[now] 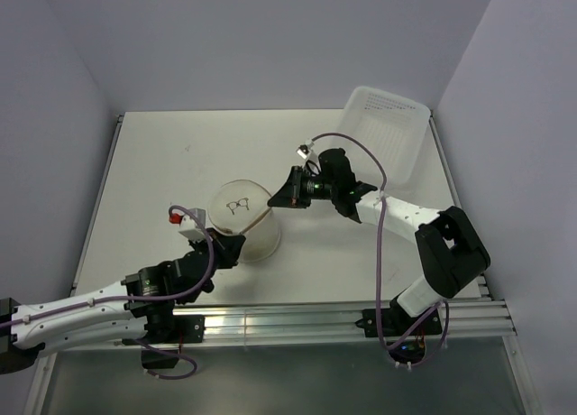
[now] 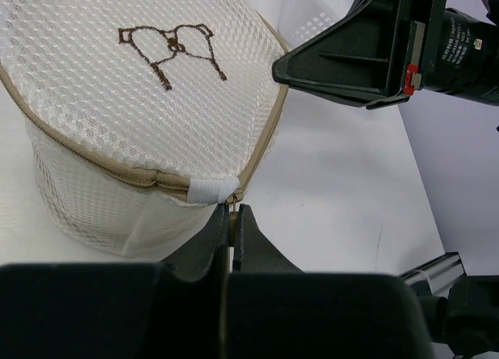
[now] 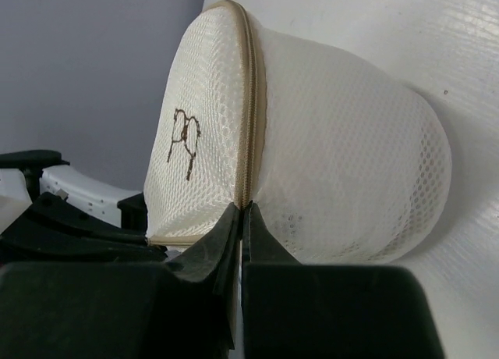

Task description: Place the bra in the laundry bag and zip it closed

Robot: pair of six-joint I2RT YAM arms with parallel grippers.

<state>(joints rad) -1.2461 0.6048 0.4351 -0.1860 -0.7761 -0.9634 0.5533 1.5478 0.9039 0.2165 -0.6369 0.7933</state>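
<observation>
The laundry bag [image 1: 243, 215] is a small round bag of whitish mesh with a tan zipper rim, standing in the middle of the table. A brown spectacles-like mark [image 2: 166, 47] sits on its round face. My left gripper [image 2: 231, 212] is shut on the thin tan zipper pull, just below a white tab [image 2: 211, 190] on the rim. On the opposite side, my right gripper [image 3: 245, 211] is shut on the zipper seam [image 3: 250, 101] of the bag's rim. In the top view the left gripper [image 1: 236, 244] and right gripper [image 1: 275, 199] flank the bag. The bra is hidden.
A white rectangular plastic tray [image 1: 389, 126] leans at the table's back right corner. The right arm's black gripper body [image 2: 374, 47] hangs close over the bag in the left wrist view. Grey walls enclose the table on three sides.
</observation>
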